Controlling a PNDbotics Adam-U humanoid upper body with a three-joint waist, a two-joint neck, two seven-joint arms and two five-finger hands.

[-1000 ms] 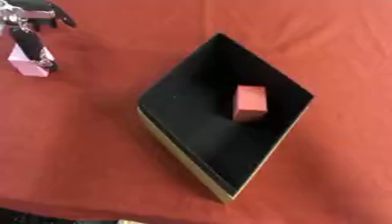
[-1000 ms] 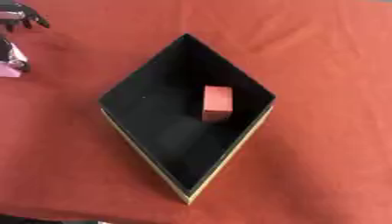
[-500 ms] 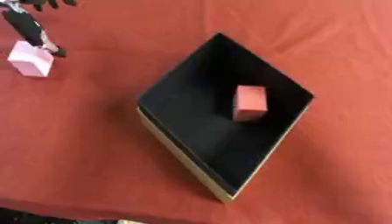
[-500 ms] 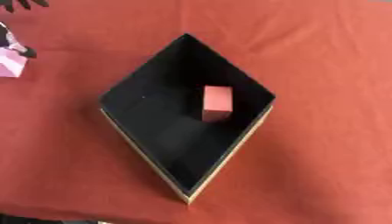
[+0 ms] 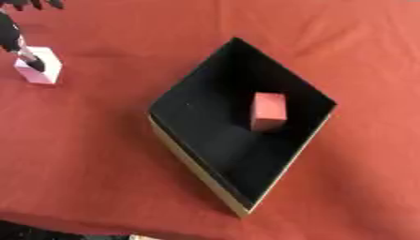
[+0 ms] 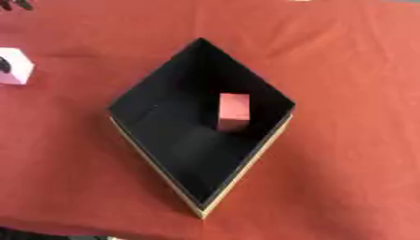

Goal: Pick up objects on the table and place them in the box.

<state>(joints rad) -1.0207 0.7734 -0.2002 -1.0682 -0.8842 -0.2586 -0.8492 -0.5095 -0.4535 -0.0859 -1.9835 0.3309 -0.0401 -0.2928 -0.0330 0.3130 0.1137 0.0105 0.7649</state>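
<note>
A pale pink block stands on the red cloth at the far left. Only part of my left hand shows, in the upper left corner. One dark finger reaches down and touches the block's top, and the other fingertips show at the top edge. Nothing is held in that hand. A black box with tan outer walls sits askew in the middle, one corner pointing at me. A red block stands upright inside it, right of its centre. My right hand is out of view.
Red cloth covers the table all round the box, with wide bare stretches to the right and at the lower left. The table's near edge runs along the bottom of the left eye view.
My left hand has drawn back up and to the left, off the pink block, until only a finger stays on it. The block has turned and shifted slightly right; the box and the red block have not moved.
</note>
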